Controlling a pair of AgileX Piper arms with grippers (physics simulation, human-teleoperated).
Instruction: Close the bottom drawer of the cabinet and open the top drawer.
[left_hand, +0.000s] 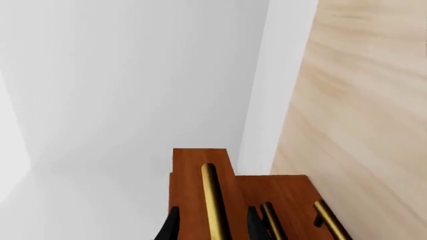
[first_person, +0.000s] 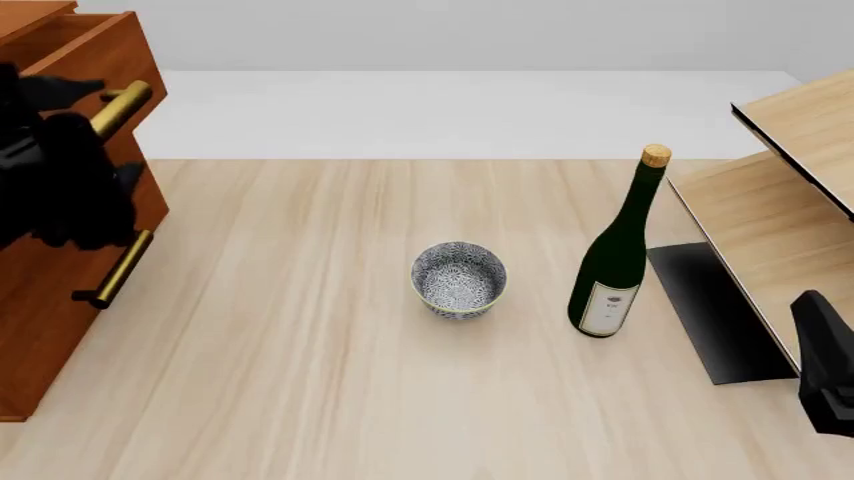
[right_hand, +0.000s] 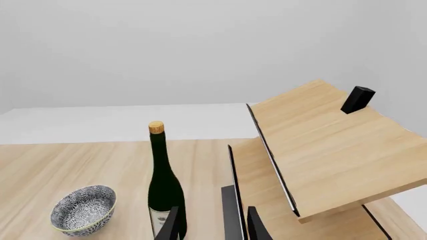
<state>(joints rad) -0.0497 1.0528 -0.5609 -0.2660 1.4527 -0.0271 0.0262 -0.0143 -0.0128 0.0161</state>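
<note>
Right fingers (right_hand: 212, 225), lower right of the front view, hang released and idle. Left fingers (left_hand: 212, 226) straddle the top drawer (first_person: 104, 62) handle (left_hand: 212, 200), bar running along them, released. Cabinet (first_person: 54, 300) fills the frame's left edge; bottom drawer (left_hand: 303, 200) appears flush, apparently closed.

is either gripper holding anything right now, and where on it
The left gripper straddles the top drawer's brass handle; it is not clamped. The right gripper holds nothing.
</note>
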